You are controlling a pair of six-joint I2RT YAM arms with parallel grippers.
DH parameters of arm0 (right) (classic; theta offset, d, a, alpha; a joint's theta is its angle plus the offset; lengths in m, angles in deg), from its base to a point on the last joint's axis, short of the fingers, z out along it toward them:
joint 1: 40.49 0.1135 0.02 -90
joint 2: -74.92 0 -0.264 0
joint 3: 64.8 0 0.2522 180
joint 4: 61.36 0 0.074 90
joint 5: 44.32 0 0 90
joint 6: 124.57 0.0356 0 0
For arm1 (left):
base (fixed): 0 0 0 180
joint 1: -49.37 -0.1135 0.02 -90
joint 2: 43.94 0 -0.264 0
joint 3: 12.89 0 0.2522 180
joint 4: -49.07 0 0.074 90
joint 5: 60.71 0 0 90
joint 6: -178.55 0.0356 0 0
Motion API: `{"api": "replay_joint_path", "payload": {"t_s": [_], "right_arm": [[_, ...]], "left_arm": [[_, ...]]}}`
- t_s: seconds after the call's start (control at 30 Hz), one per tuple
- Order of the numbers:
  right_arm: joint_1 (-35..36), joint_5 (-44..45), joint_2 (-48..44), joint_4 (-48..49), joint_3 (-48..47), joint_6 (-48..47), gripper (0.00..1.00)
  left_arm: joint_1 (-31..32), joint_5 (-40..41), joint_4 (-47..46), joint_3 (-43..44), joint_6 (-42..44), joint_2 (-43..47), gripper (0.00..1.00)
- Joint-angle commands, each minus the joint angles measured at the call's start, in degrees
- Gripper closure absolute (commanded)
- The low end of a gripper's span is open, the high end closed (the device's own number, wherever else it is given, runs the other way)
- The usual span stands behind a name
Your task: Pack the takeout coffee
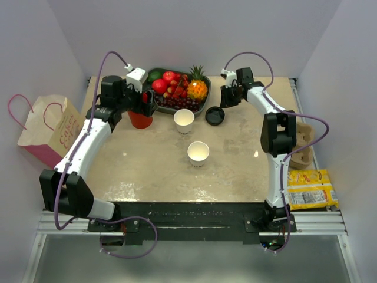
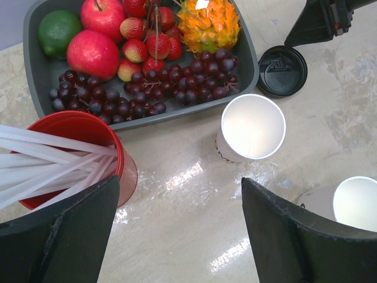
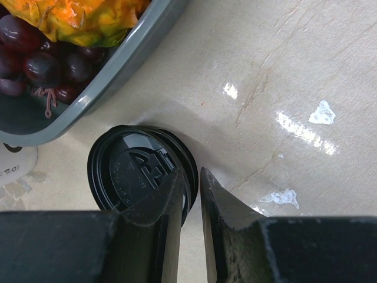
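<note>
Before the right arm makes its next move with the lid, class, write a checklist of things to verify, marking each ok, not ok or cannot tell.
1. Right gripper straddles the rim of the black lid, one finger over it, one outside: ok.
2. Grip firm enough to lift: cannot tell.
3. Far white cup upright, mouth open: ok.
4. Table between lid and that cup free of obstacles: ok.
5. Left gripper open, away from the lid, beside the red cup: ok.
6. Any cup already lidded: not ok; the near white cup is lidless too.
</note>
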Motion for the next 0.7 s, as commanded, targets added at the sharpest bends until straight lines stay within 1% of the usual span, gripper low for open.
{"api": "replay_joint_path", "payload": {"t_s": [0.0,0.33,0.37,0.4,0.43,0.67], "right_arm": [[0.26,-0.87,-0.02,-0.01,0.34,-0.55,0.78],[0.17,-0.87,0.33,-0.1,0.07,-0.73,0.8],[0.26,-0.7,0.42,-0.18,0.07,-0.64,0.79],[0.26,-0.61,0.34,-0.18,0.07,-0.64,0.74],[0.26,-0.52,0.33,-0.18,0.16,-0.73,0.72],[0.35,-0.34,0.16,-0.45,0.25,-1.08,0.73]], "left_arm": [[-0.25,-0.98,-1.89,-0.11,-0.92,0.35,0.12],[-0.42,-1.24,-2.15,0.16,-1.27,-0.27,0.12],[-0.42,-1.33,-2.15,0.16,-1.27,-0.27,0.12],[-0.42,-1.42,-2.24,0.16,-1.36,-0.35,0.12],[-0.51,-1.42,-2.24,0.16,-1.36,-0.35,0.12],[-0.6,-1.68,-2.5,-0.02,-1.71,-0.62,0.12]]}}
